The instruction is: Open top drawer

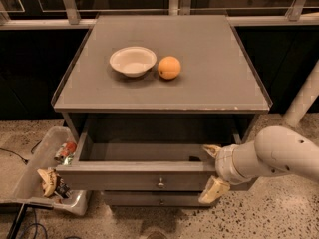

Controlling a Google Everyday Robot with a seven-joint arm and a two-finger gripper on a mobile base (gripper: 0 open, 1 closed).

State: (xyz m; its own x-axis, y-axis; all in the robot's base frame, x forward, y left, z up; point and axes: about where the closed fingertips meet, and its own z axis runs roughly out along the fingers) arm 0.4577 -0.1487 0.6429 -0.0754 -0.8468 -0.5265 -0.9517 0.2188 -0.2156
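Observation:
The top drawer (134, 176) is a wide grey drawer with a small round metal knob (160, 183) at the centre of its front. It stands pulled out from the grey cabinet (164, 91), and what shows of its inside is bare. My gripper (213, 171) is at the right end of the drawer front. Its two tan fingers are spread apart, one (211, 150) over the top edge and one (214, 190) below the front. I cannot tell whether they touch the front. My white arm (279, 156) reaches in from the right.
A white bowl (132, 60) and an orange (169, 67) sit on the cabinet top. A narrower drawer front (129, 199) is below. A clear bin (47, 176) with wrappers stands on the floor at the left, with cables (20, 223) beside it. A white post (304, 101) is at the right.

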